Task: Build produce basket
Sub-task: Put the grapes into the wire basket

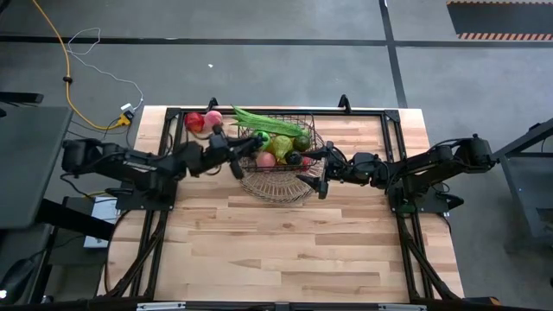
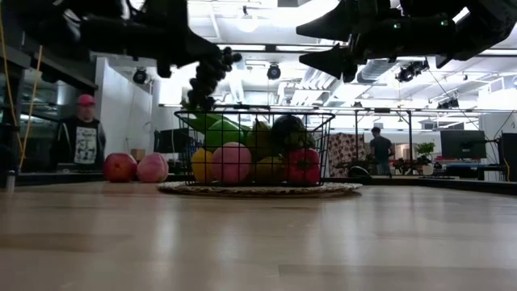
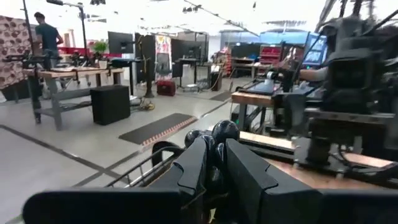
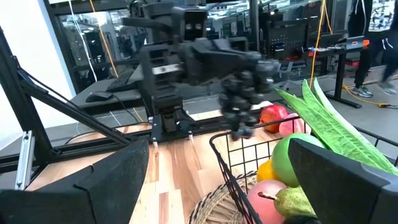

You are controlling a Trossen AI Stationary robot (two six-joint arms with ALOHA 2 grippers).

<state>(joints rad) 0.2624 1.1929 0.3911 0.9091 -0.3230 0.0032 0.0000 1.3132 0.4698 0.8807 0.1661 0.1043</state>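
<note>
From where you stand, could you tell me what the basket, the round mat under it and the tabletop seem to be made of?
The basket: thin dark wire, likely coated metal, with an open see-through grid. The round mat: it looks like woven straw or wicker, tan with coiled ridges, though wire is possible. The tabletop: light wood planks, butcher-block style with visible seams and grain and a smooth satin sheen.
</note>
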